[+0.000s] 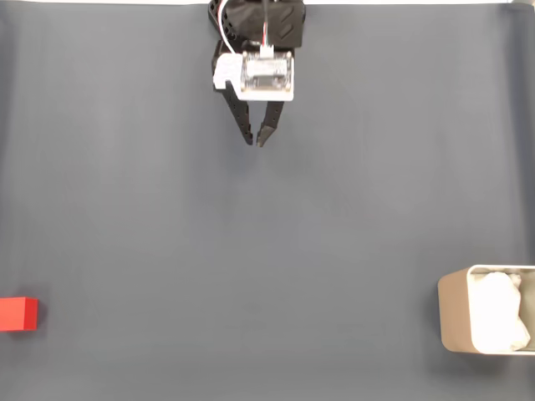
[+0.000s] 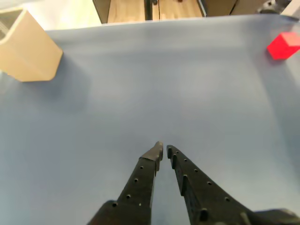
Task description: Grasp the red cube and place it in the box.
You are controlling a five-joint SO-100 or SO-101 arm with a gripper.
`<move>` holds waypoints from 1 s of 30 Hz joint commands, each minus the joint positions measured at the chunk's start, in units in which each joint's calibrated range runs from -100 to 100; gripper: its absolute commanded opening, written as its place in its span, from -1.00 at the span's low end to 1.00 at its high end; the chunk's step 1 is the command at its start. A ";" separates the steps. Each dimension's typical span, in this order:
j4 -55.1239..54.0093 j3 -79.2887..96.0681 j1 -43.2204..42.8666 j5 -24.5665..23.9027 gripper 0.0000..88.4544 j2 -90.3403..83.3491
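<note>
The red cube (image 1: 17,314) lies at the far left edge of the fixed view, low down; in the wrist view the red cube (image 2: 284,45) sits at the upper right. The beige box (image 1: 456,317) with white lumpy lining stands at the lower right of the fixed view, and its corner (image 2: 29,51) shows at the upper left of the wrist view. My gripper (image 1: 255,142) hangs near the top centre, far from both. Its black fingers (image 2: 164,151) are nearly together with nothing between them.
A dark blue-grey mat (image 1: 267,251) covers the table. Beyond its far edge in the wrist view are wooden boards (image 2: 150,9). The arm's base (image 1: 255,25) sits at the top centre.
</note>
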 commanded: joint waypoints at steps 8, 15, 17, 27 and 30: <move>6.46 -26.37 2.02 2.15 -1.00 14.87; 12.12 -35.86 4.15 3.13 -1.00 22.32; 13.59 -38.87 4.72 3.13 -1.00 24.66; 15.81 -50.37 10.75 3.47 -1.00 34.02; 15.31 -52.74 12.96 3.61 -1.00 36.36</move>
